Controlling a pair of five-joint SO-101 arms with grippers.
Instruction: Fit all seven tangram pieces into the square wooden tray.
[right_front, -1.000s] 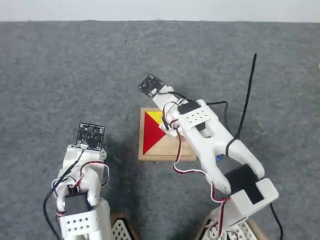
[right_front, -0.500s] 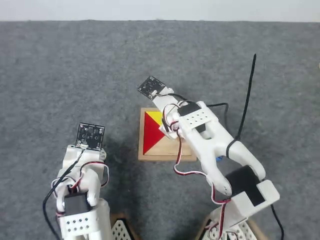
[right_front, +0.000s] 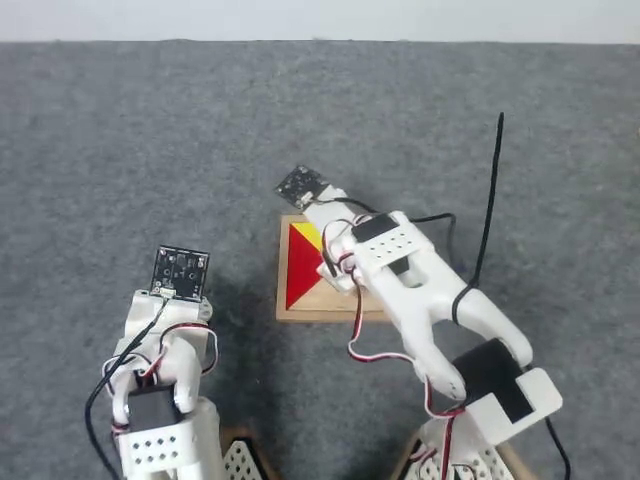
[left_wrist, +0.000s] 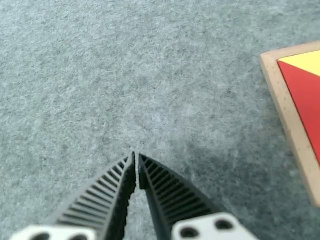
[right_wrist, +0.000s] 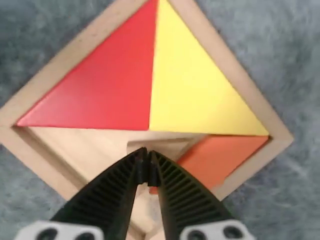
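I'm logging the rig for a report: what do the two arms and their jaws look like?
The left arm and right arm are white plastic with black motors and looped red, white and black wires. Their jaws are black and ribbed.

tray (right_wrist: 60, 69): pale bare wood, matt, looks unvarnished to me
red triangle (right_wrist: 100, 90): smooth painted face, no shine
yellow triangle (right_wrist: 195, 95): same smooth matt paint
orange piece (right_wrist: 220, 152): painted too, matt
carpet (left_wrist: 125, 75): grey, fuzzy, rough nap
my right claw (right_wrist: 146, 154): black plastic, ribbed
my left claw (left_wrist: 136, 159): same ribbed black plastic
my right arm shell (right_front: 420, 280): smooth white plastic
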